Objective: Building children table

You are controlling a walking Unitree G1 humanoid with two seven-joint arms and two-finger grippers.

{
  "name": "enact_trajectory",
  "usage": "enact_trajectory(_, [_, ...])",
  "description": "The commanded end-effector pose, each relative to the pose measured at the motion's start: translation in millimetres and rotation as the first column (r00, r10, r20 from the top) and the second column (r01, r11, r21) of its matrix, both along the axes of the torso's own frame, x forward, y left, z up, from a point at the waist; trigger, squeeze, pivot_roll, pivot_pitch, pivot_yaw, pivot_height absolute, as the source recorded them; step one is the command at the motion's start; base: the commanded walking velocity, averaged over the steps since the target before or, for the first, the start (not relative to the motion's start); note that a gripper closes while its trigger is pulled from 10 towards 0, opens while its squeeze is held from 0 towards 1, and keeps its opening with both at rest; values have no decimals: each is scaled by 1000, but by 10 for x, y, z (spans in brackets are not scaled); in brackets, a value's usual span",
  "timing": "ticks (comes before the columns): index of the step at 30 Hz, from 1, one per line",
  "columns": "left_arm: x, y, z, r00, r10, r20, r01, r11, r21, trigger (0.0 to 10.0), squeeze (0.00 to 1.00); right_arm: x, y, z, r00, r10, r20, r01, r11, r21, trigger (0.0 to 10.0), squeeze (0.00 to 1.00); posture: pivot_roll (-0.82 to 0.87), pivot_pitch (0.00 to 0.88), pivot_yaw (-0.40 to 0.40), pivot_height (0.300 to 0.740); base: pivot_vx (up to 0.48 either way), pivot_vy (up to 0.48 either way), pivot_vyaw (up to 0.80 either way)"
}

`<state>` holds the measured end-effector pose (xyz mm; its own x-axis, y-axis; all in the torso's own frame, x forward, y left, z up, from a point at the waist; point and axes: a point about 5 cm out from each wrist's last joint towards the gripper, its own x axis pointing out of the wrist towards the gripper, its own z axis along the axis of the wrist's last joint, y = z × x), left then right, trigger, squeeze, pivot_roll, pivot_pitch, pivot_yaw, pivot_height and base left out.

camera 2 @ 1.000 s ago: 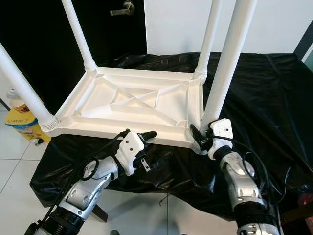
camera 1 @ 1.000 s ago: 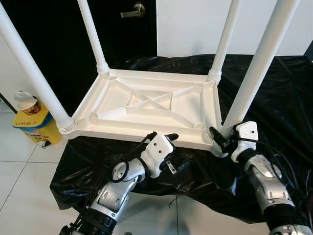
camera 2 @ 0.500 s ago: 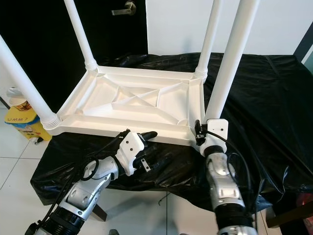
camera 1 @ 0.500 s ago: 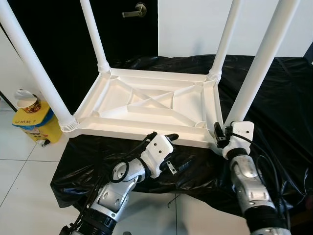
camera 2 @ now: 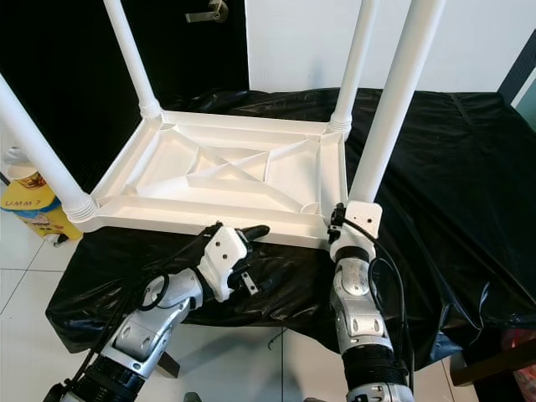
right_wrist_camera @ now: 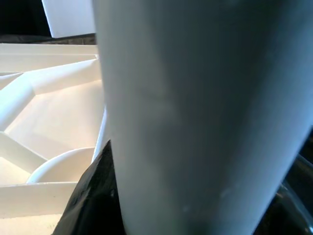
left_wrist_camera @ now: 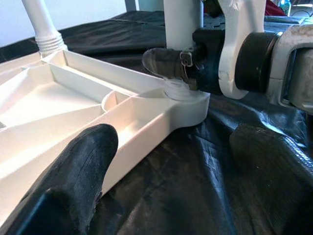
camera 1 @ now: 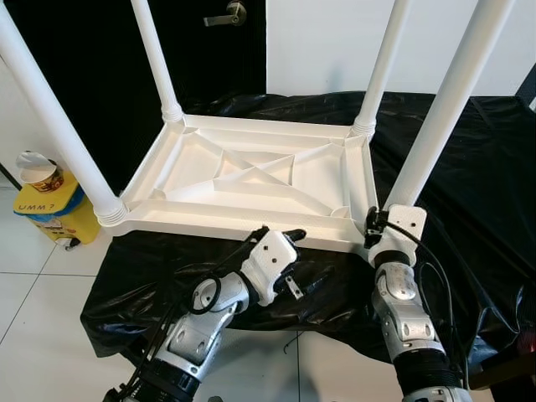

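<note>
Upside down, a white plastic children's table top [camera 1: 251, 180] is lying on a glossy, wrinkled black sheet [camera 1: 469, 167] that is draping the table beneath it. Its underside is showing as a rectangular tray crossed by raised diagonal ribs, smooth and matte. Four round white legs are standing up from ribbed collars at the corners.

At the near right corner, the right gripper [camera 1: 374, 228] is sitting with its jaws closed around the base of the near right leg [camera 1: 444, 109], just above the collar. That leg is rising straight up from between the jaws. The left gripper [camera 1: 285, 236] is hovering at the near long edge of the table top, jaws spread wide and holding nothing; one black finger is resting over the white rim, the other is hanging over the black sheet.

From the left wrist, the right gripper's dark fingertip [left_wrist_camera: 164, 62] is showing pressed against the leg beside the threaded collar, a detail the head views are leaving small. From the right wrist, the leg is appearing as a smooth pale cylinder [right_wrist_camera: 195, 117] right between the jaws, with ribs behind.

Well away on the floor to the left, a yellow container [camera 1: 50, 209] is standing.
</note>
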<state>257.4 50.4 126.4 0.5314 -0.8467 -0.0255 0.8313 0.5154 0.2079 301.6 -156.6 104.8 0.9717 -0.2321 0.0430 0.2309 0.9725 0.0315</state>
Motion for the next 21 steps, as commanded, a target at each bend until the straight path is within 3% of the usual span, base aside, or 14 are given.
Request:
enact_trajectory(1, [-1,17,-10,1000,17,-2,-17,1000,14,10000,0,-49,33,-150,998,24,-64,-22,999,26,10000,0,47,46,-5,740,0,0,0])
enact_trajectory(4, [0,21,-10,1000,18,-2,-18,1000,14,10000,0,-51,43,-135,998,30,-54,-29,999,24,10000,0,47,46,-5,740,0,0,0])
enact_trajectory(5, [-1,22,-11,1000,19,-2,-19,1000,16,10000,0,-55,56,-121,998,33,-45,-32,999,23,10000,424,48,45,-5,740,0,0,0])
enact_trajectory(7, [-1,22,-11,1000,19,-2,-19,1000,16,10000,0,-55,56,-121,998,33,-45,-32,999,23,10000,424,48,45,-5,740,0,0,0])
enact_trajectory(8, [-8,24,-18,1000,20,-4,-20,1000,18,10000,0,-88,48,-94,998,58,-7,-58,998,20,10000,1000,47,49,-8,740,0,0,0])
enact_trajectory(18, [-30,25,-32,1000,24,-9,-24,1000,18,10000,0,-232,-90,-74,983,174,62,-175,984,18,10000,1000,46,52,-10,740,0,0,0])
enact_trajectory(20, [-29,31,-33,1000,23,-10,-22,1000,20,10000,0,-289,-257,-55,966,249,71,-248,969,-15,10000,1000,40,52,-1,740,0,0,0])
enact_trajectory(21, [-29,31,-33,1000,23,-10,-22,1000,20,10000,0,-289,-257,-55,966,249,71,-248,969,-15,10000,1000,40,52,-1,740,0,0,0])
